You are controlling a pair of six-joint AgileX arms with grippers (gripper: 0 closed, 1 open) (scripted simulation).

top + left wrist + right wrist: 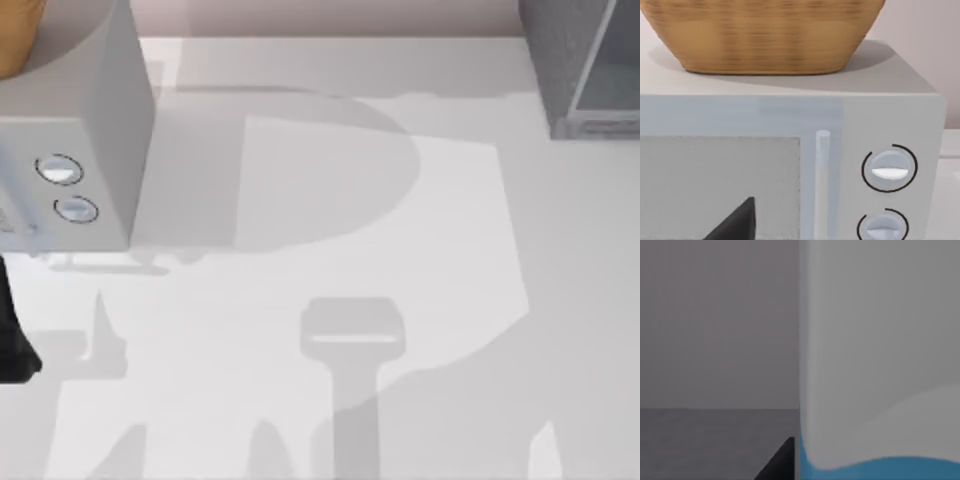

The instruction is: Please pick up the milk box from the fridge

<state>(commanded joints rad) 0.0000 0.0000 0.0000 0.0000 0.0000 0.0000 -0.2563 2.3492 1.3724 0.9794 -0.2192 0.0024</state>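
milk box (880, 365): right up against the right wrist camera, inside the dark fridge (575, 60) at the table's (330, 230) far right.
right claw: grip state unreadable.
tip: square on the carton, squeeze firmly, withdraw straight.
left arm: parked facing knobbed box (890, 170).

No readable text, brand, number or sign appears anywhere. The microwave (790, 165) front has a black arc around each of its two knobs (889, 168), and the milk box (880, 365) side shows no lettering.
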